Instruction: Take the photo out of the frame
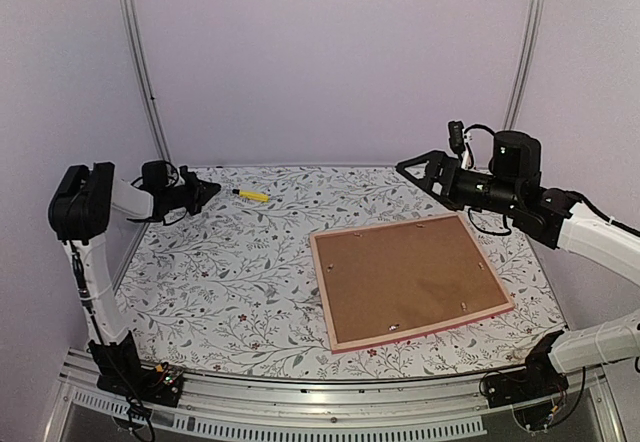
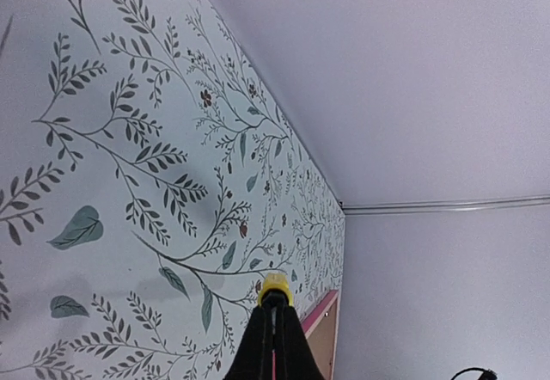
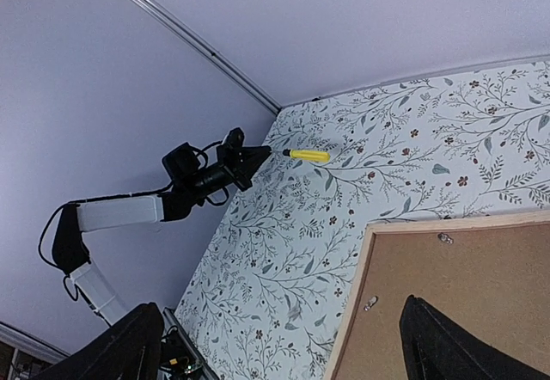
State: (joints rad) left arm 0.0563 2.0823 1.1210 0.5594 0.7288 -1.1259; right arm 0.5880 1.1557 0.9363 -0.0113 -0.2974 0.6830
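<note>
The frame [image 1: 420, 334] lies face down on the right of the table, its pink edge around a plain brown backing board [image 1: 405, 277] held by small metal tabs. The photo is hidden under the board. My right gripper [image 1: 420, 170] hovers open and empty above the frame's far right corner; in the right wrist view its gripper [image 3: 284, 346] spans the frame's edge [image 3: 344, 328]. My left gripper [image 1: 212, 190] is at the back left, shut on the thin shaft of a yellow screwdriver [image 1: 252, 195]. The left wrist view shows the gripper [image 2: 273, 307] with the yellow handle [image 2: 275, 285] just past its tips.
The table has a floral-patterned cover [image 1: 250, 272]. Pale walls and metal corner posts [image 1: 140, 62] close it in at the back and sides. The left arm [image 3: 120, 212] shows in the right wrist view.
</note>
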